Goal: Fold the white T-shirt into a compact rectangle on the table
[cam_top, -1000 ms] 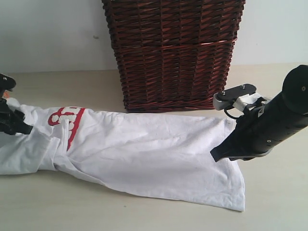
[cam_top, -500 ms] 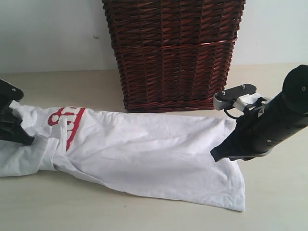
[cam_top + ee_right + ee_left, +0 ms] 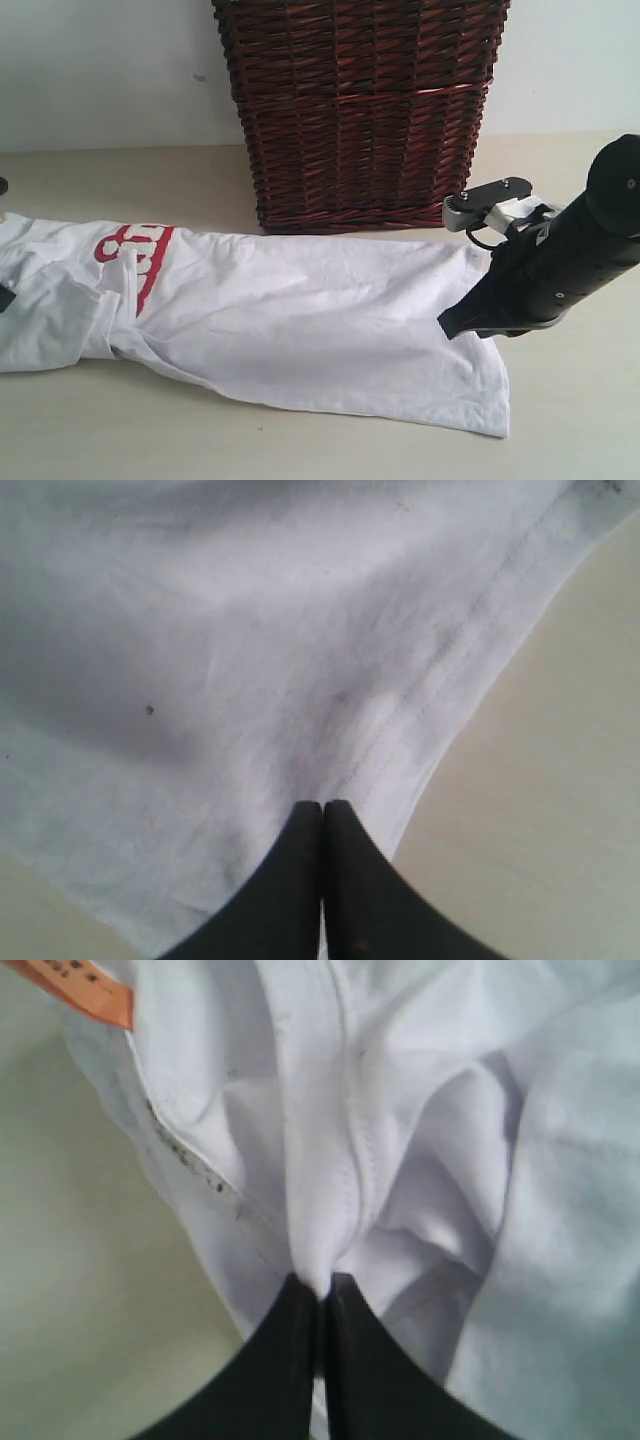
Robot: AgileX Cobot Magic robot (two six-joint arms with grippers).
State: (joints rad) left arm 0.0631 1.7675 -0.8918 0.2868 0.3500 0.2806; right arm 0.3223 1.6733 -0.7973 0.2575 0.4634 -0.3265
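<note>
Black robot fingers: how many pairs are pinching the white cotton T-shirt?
2. The left fingers pinch a seamed fold of the white cotton T-shirt near its orange tag; the right fingers pinch its hemmed edge at the other end.

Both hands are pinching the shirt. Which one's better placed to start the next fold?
Probably right: the right hand pinches the white T-shirt at its flat hem, free to sweep over. The left hand grips bunched fabric near the orange tag.
</note>
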